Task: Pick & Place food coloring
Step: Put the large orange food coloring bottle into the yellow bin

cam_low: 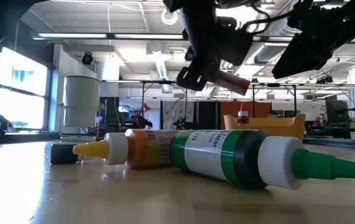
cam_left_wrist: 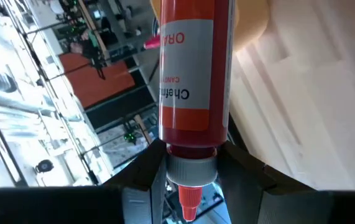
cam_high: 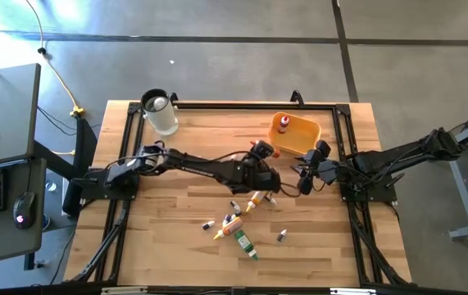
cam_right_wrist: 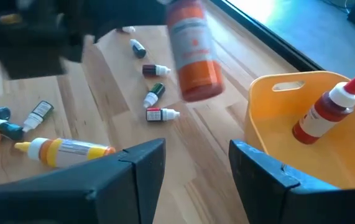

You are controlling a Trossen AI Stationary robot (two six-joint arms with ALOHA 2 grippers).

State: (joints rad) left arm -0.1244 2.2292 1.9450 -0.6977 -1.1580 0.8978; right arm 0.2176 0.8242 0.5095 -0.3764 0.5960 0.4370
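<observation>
**Orange bottle held in the air, close to the tray**

Nearest the low camera lies a green bottle on its side, with a yellow-capped orange one just behind it. They look small, light and hard, and round, so they may roll or slip. The best place to pinch one is likely across the neck or the middle of the body.

The left gripper is closed on an orange bottle at its cap end and holds it up above the table. The yellow tray is near, with one red bottle already inside.

The right gripper hangs just beside the tray, fingers apart and holding nothing. It is close and could get bumped.

More little bottles lie loose on the table. A white container stands well apart.
</observation>
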